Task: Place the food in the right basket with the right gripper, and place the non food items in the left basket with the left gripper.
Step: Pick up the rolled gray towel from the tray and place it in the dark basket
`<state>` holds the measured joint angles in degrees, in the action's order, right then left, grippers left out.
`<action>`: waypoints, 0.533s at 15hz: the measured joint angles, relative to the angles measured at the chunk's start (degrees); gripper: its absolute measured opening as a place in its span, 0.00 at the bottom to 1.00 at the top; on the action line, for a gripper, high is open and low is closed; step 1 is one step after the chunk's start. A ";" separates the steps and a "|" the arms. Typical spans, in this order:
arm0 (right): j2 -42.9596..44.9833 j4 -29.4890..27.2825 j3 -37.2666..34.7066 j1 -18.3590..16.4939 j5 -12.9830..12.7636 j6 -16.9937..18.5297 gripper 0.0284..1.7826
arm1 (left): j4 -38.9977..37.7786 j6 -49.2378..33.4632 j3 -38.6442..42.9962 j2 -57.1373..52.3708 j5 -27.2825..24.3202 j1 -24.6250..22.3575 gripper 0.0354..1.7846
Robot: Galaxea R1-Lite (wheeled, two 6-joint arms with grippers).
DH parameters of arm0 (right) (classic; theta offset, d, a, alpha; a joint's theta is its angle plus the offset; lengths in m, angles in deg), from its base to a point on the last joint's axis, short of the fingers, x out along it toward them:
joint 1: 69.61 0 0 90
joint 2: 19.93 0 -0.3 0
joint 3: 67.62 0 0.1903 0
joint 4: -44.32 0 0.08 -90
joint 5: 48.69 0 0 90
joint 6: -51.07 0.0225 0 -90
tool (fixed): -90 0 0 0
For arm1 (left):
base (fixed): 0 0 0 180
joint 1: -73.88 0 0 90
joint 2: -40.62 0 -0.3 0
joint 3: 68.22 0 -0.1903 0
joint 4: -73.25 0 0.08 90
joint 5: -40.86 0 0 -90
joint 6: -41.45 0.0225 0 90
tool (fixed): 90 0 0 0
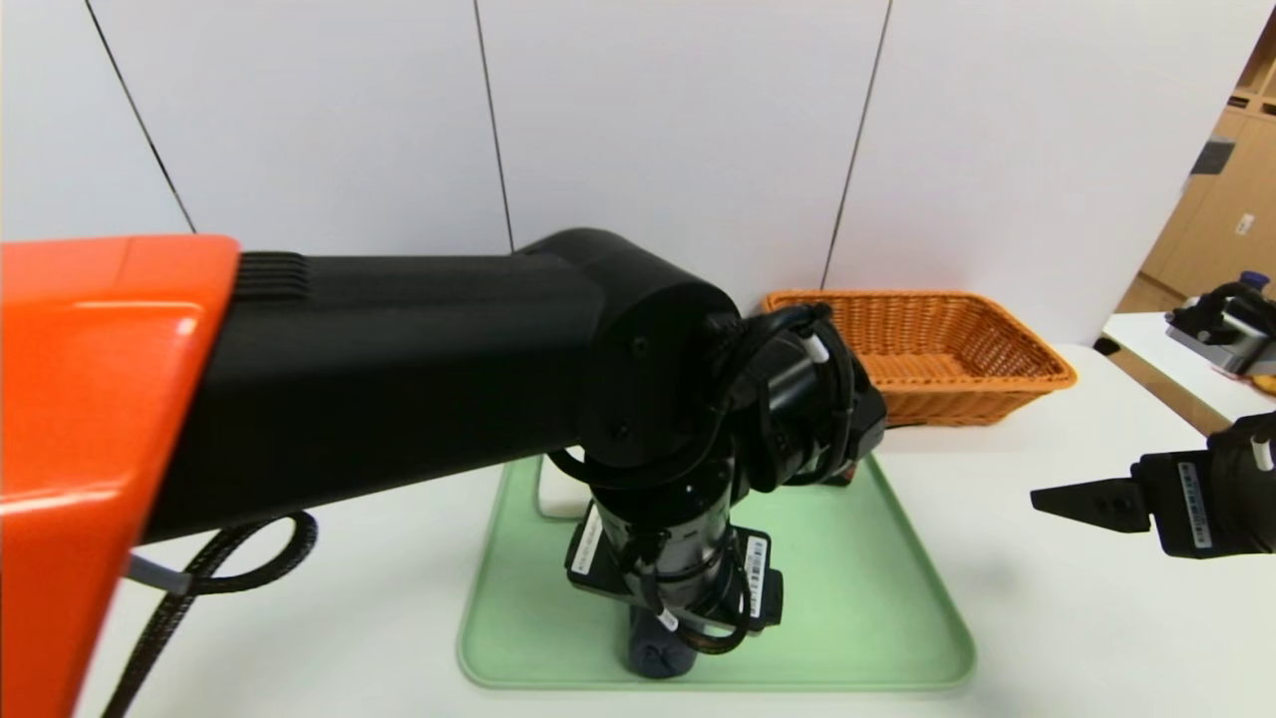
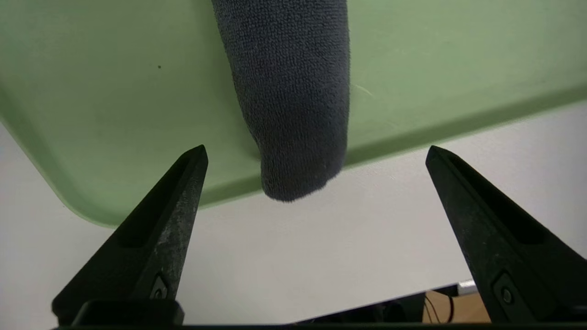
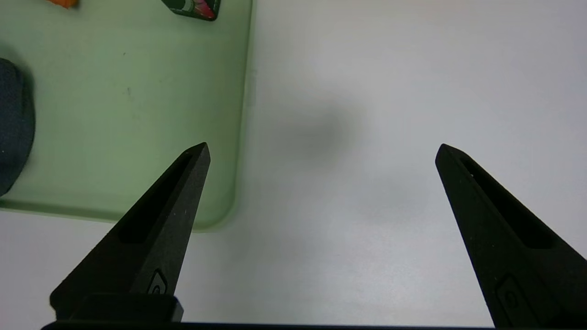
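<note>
The left gripper hangs low over the near edge of the green tray, its two black fingers spread wide apart and holding nothing; between them, but touching neither, lies the rounded end of a dark blue-grey rolled cloth. The cloth is a long roll lying flat in the tray, its long axis running from the tray's middle toward the robot, and its near end lies just inside the tray's front rim. In the head view the left arm reaches across and hides the middle of the tray, with only the cloth's near end showing below the wrist at the tray's front edge. The right gripper hovers above bare table just beside the tray's right-hand near corner, its fingers likewise wide open and empty; in the head view it sits at the right edge, well apart from the cloth. Its wrist camera also catches the cloth's edge, a small dark packet with pink and red print and a scrap of something orange farther back on the tray. An orange wicker basket stands behind the tray on the right, against the white wall.
</note>
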<state>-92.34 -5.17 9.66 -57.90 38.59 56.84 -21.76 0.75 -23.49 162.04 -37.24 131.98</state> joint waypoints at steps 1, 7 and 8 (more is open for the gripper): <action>-0.02 0.00 0.00 0.06 0.00 -0.02 0.95 | -0.13 0.09 -0.02 1.54 2.18 -0.35 0.94; -0.02 0.00 -0.72 0.45 0.02 -0.29 0.95 | -5.62 -0.69 -0.22 5.81 2.88 -3.52 0.94; 0.00 0.00 -0.79 0.67 0.02 -0.29 0.95 | -6.31 -0.72 -0.22 6.17 2.73 -3.85 0.94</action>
<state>-92.34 -5.17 8.86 -57.23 38.62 56.55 -28.08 0.03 -23.71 168.21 -34.51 128.13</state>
